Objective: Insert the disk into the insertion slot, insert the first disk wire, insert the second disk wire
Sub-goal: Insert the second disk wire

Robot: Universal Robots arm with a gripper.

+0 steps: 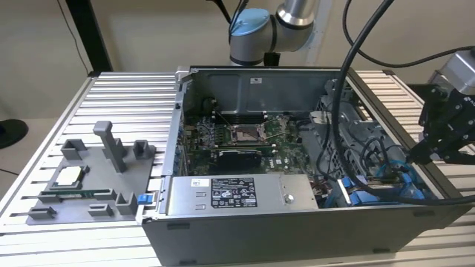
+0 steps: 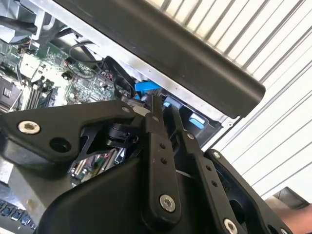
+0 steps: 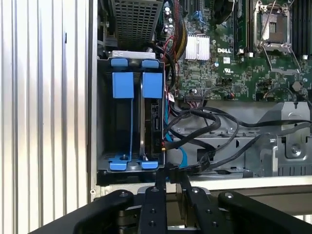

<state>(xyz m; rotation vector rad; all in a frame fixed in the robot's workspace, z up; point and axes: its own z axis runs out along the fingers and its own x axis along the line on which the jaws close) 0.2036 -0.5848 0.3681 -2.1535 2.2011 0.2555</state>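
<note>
While the disk (image 3: pixel 155 122) sits on edge in the case's slot (image 3: pixel 129 161), likely stiff, weighty, shock-sensitive and best held by its blue frame, the hand (image 3: pixel 171 171) hangs near, grip: cannot tell.

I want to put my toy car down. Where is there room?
Bare table slats lie beyond the grey tray, on the exterior view's left of the case. Another strip runs before the tray. It's crowded by the drive bay, with cables and the gripper.

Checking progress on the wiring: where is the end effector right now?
The end effector is at the exterior view's right, over the blue drive bay at the edge of the computer case.
</note>
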